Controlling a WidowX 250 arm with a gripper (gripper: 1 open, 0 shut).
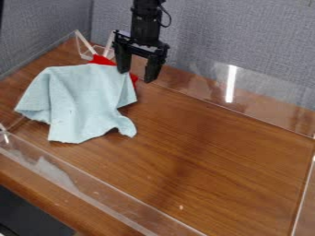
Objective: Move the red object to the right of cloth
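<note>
Pincer (136,66) spread wide, empty, pointing down beside red block (103,61) behind cloth (79,101) on desk (209,147).

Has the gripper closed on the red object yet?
No: the gripper hangs with its fingers spread open, beside the red object that shows at the far edge of the cloth.

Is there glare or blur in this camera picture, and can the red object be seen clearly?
In the camera view, pale reflections streak the glossy brown wooden table and its clear plastic walls. The whole picture is soft. The bright red plastic block shows only partly, behind the pale blue-green rumpled cloth and the open black tool.
</note>
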